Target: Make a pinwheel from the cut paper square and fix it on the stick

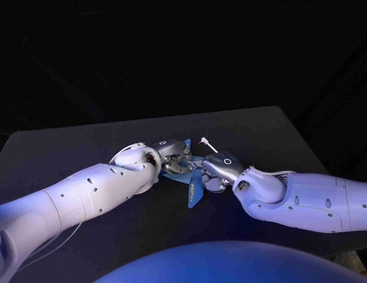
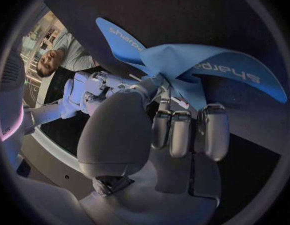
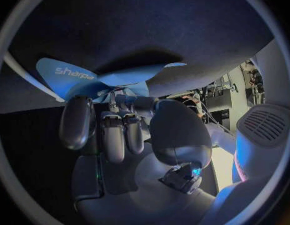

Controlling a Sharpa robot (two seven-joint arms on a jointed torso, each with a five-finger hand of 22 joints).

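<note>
Black counter (image 1: 260, 127) fills the middle of the head view, with darkness beyond its far edge. We see the left arm (image 1: 73, 197) enter from the lower left of the frame and the right arm (image 1: 320, 200) from the lower right. They converge near the centre, which we judge keeps both hands on one small workpiece.

The left hand (image 1: 168, 154) pinches the blue paper square (image 1: 192, 190) where its folded blades gather. In the left wrist view its fingertips (image 2: 162, 92) close on that gathered centre of the paper square (image 2: 214, 70), presumably so that the curls cannot spring open.

The right hand (image 1: 218, 168) sits just beside it, fingertips, as far as we can tell, at the paper's gathered centre.

One blade hangs toward the lower centre of the frame, and another spreads beneath the left hand. The white stick's long axis slants from behind the right hand toward the upper left. We judge the fixing not yet done.
</note>
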